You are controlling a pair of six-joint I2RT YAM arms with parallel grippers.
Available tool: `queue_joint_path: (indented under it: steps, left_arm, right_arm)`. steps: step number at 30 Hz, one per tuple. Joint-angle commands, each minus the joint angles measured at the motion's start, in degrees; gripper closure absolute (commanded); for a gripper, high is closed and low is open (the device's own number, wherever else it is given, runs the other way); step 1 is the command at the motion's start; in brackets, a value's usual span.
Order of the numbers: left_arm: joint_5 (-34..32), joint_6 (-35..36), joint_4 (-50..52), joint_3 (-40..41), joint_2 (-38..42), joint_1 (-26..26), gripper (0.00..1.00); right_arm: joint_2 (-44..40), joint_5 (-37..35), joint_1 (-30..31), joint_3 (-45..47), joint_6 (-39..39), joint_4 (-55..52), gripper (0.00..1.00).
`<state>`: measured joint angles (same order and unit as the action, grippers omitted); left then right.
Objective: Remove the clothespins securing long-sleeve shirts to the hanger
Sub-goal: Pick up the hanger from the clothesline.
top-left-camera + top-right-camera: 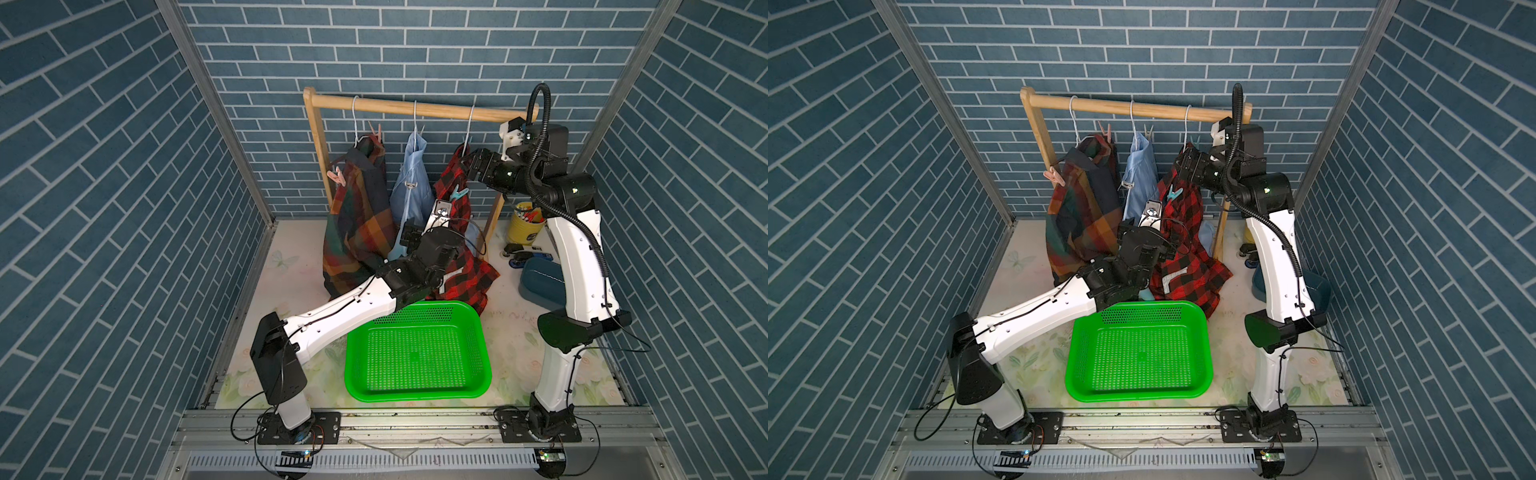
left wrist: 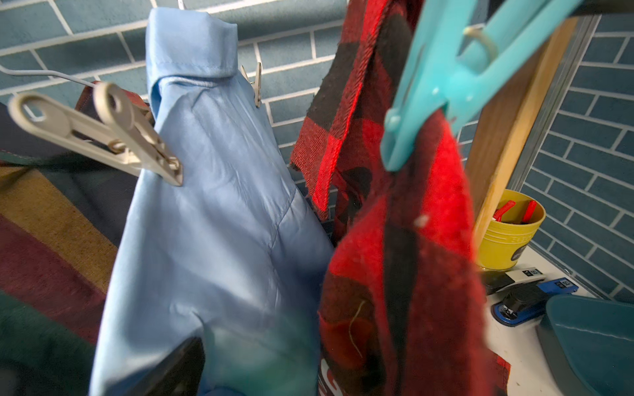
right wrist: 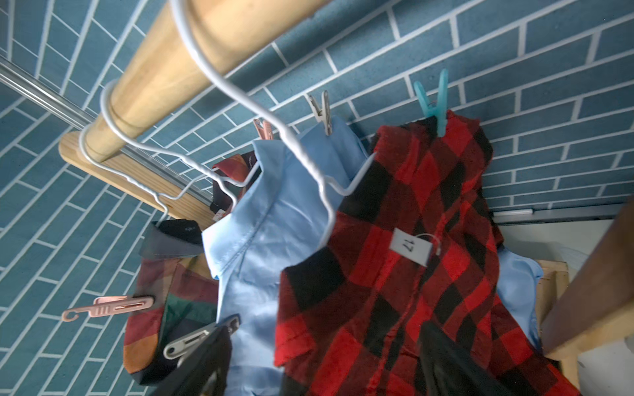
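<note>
Three long-sleeve shirts hang on wire hangers from a wooden rail (image 1: 415,109): plaid (image 1: 361,216), light blue (image 1: 409,174) and red-and-black check (image 1: 455,208). Pink clothespins (image 1: 337,176) grip the plaid shirt. A grey-white clothespin (image 2: 99,133) pinches the blue shirt's near shoulder, and another (image 2: 255,84) its far shoulder. Teal clothespins sit on the check shirt's near (image 2: 456,79) and far (image 3: 434,103) shoulders. My right gripper (image 3: 329,363) is open, its fingers (image 3: 206,356) wide apart around the check shirt's upper part. My left gripper (image 1: 409,233) is open low against the blue shirt; one finger (image 2: 178,370) shows.
An empty green basket (image 1: 415,357) lies on the table in front of the shirts. Behind the right arm stand a yellow cup (image 2: 507,240) holding red pegs, a blue stapler (image 2: 525,301) and a dark teal container (image 2: 590,339). The rack's wooden post (image 3: 590,291) stands close to my right gripper.
</note>
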<state>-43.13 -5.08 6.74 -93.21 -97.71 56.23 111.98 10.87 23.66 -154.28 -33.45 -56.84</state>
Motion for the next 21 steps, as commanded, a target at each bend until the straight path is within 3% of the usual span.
queue_joint_path:
  steps: [1,10,21]
  left_arm:
    - [1.57,0.60,-0.29,0.91,1.30,-0.18,0.00]
    - [2.66,0.86,-1.29,3.06,2.74,-0.16,0.00]
    - [3.23,1.21,-1.67,3.73,2.97,-0.16,0.00]
  right_arm:
    - [1.80,-2.94,1.11,-1.07,-3.53,1.82,0.17]
    - [3.74,-8.90,2.24,-1.02,-4.25,1.01,0.27]
    - [7.45,-9.83,2.26,-2.97,-5.08,3.18,0.42]
